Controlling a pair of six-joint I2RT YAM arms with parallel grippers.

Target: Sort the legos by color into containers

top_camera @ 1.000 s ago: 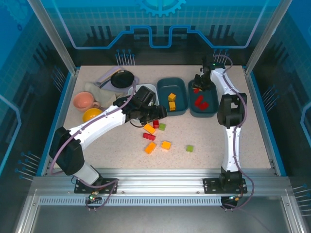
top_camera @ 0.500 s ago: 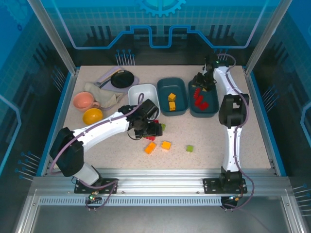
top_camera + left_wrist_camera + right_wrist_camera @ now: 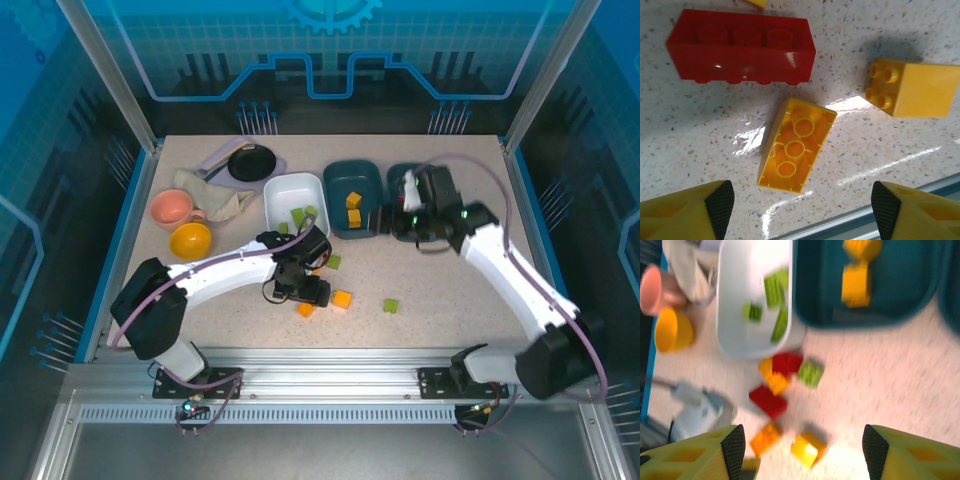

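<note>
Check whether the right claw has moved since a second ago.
Yes. In the top view the right claw has left the far end of the right teal tray and come nearer and leftward, beside the middle teal tray.

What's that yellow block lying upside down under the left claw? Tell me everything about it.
The yellow brick is glossy plastic, oblong, lying hollow side up so three round tubes show inside. It rests askew on the speckled table, near a long red brick without touching it, and nothing grips it.
</note>
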